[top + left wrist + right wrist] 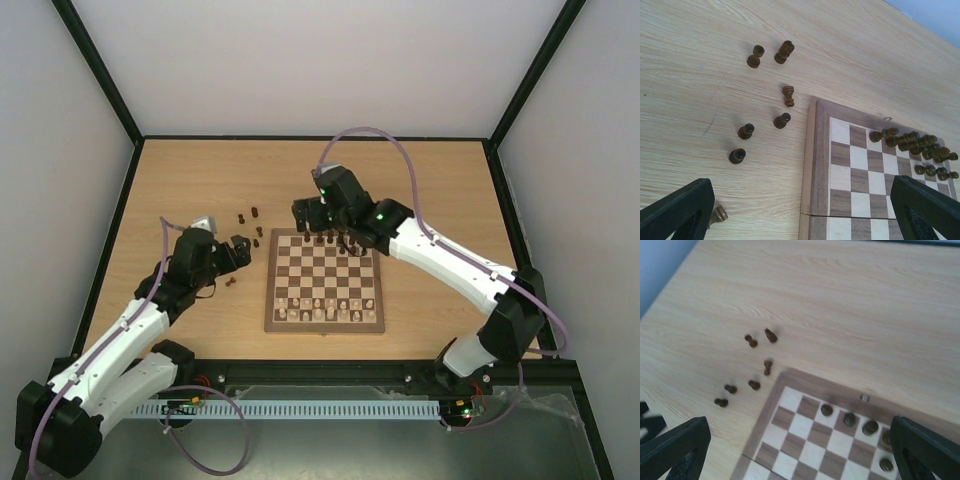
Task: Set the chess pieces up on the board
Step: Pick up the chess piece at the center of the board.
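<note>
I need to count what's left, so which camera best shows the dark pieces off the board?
The left wrist view: the loose dark pieces are large and sharp beside the board. The right wrist view shows them smaller and blurred; the top view, only tiny specks left of the board.

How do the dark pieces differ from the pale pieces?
Colour: the dark pieces are dark brown, the pale pieces light wood. Layout: the pale pieces stand in two rows along the board's near edge; the dark pieces on it bunch at the far edge. Strays: several loose dark pieces sit scattered on the table left of the board; I see no pale pieces there. Both are small wooden chessmen.
</note>
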Tool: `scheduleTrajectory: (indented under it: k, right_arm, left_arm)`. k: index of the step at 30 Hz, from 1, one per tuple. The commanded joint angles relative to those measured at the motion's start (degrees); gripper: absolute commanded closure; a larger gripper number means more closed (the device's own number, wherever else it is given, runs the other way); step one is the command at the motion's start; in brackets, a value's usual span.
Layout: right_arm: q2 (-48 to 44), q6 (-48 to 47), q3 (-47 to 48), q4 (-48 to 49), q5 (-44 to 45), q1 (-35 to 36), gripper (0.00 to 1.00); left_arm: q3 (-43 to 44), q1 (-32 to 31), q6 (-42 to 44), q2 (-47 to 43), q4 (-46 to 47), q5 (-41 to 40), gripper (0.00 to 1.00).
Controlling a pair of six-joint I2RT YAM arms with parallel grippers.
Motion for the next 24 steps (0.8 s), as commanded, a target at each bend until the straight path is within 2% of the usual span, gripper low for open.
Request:
scheduleTrajectory:
  k: [1,10,16,20,24]
  right_arm:
    - [-3.49,0.15,-5.47,-1.75,-0.50,-0.14,0.02]
    - [-7.51,1.46,-15.54,3.72,-1.79,-0.10,0.01]
    - [-8.79,1.76,-18.53,5.81,-2.68,-0.08,0.01]
    - [-8.81,2.02,-19.46,6.53,-3.13,-0.11,0.01]
    - [-8.62,2.11,-19.97,7.02,-3.77,-0.12,0.01]
  left_arm:
    - [2.40,-0.20,-0.90,1.73,-0.38,-2.30,0.00]
    - [1.88,-0.20,-3.29,8.17,0.64,-5.00,0.00]
    - [0.67,-0.44,-4.50,13.32,2.15,-8.27,0.01]
    - [0.15,-0.71,-4.81,18.18,4.61,-10.26,0.08]
    - [0.46,-1.44,-3.96,23.37,7.44,-12.36,0.25]
